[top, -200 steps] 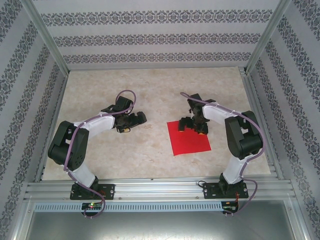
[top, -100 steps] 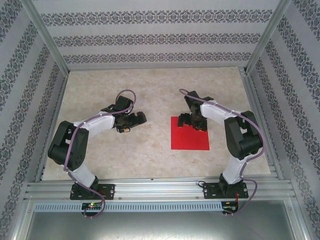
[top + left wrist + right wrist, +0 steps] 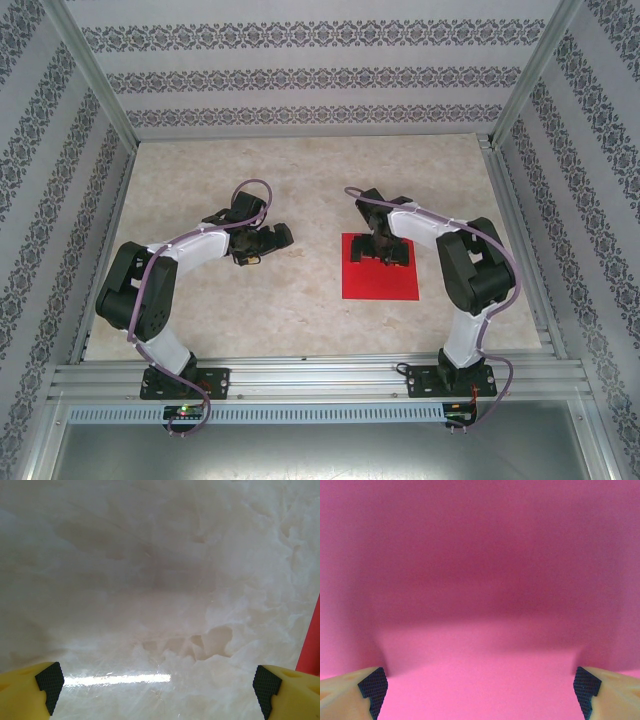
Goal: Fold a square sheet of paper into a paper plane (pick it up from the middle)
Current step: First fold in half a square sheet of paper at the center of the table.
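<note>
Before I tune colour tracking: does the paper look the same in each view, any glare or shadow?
Top external: the square sheet of paper reads bright red. Right wrist: it looks pink, with a soft shadow band above the right hand. Left wrist: a white glare streak on the table.

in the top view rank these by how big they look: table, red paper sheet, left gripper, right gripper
1. table
2. square sheet of paper
3. left gripper and right gripper: they look alike, so unranked.
</note>
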Controlling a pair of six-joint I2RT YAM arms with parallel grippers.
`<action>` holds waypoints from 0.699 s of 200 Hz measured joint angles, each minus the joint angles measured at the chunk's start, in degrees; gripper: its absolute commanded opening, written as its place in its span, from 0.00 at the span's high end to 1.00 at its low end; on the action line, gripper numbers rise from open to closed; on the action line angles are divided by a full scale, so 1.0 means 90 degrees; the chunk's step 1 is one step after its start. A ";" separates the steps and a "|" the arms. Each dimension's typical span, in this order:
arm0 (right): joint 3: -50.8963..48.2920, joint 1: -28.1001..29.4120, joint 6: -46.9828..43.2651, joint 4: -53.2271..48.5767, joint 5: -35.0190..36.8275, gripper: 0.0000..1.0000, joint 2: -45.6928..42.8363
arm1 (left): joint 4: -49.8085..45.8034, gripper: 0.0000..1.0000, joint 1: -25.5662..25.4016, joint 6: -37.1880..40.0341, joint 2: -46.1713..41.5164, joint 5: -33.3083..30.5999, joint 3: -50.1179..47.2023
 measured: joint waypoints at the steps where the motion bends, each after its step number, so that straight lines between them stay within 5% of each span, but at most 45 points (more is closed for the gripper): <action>1: -0.0002 0.0000 -0.0002 0.0000 0.0000 0.02 0.0007 | 0.0000 0.00 0.0000 0.0002 0.0000 0.0000 0.0000; 89: -0.0092 -0.0102 0.0046 0.0189 -0.0056 0.17 0.0039 | 0.0000 0.00 0.0000 0.0000 0.0000 0.0002 0.0000; 140: -0.0219 -0.0136 0.0056 0.0323 -0.0121 0.49 -0.0117 | 0.0000 0.00 0.0000 0.0000 0.0000 0.0002 0.0000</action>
